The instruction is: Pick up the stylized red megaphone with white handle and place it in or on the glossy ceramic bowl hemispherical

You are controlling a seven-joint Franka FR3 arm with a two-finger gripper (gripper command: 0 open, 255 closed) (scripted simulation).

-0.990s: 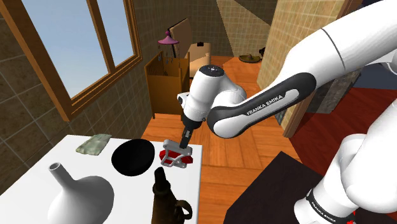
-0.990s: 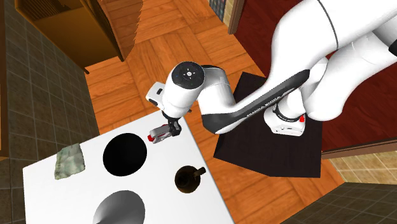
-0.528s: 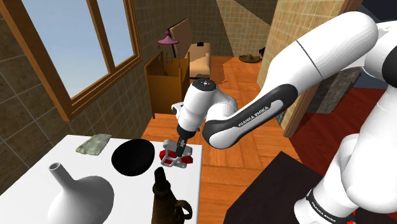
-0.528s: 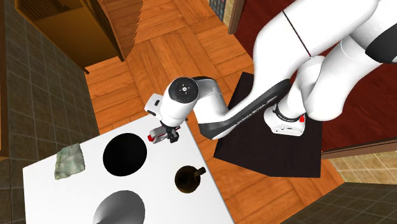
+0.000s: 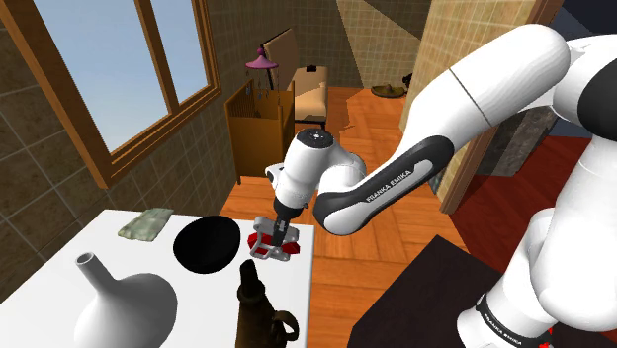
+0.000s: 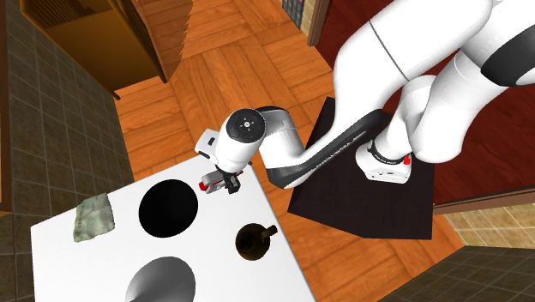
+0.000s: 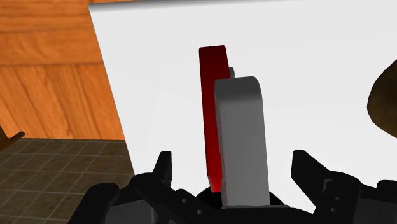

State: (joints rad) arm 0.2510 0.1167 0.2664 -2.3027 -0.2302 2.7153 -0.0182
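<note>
gripper point(image 7: 233, 162) | jaws released, straddling megaphone point(image 7: 236, 133), untouched | long axis crosswise to gap | bowl point(image 5: 208, 245) at megaphone's 9 o'clock, shoulder view

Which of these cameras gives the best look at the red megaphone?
The wrist view: the megaphone sits close up, red body and grey handle, between the fingers of the open gripper. The shoulder view shows it small beside the black bowl, partly under the gripper. In the second exterior view a sliver peeks from under the gripper.
</note>
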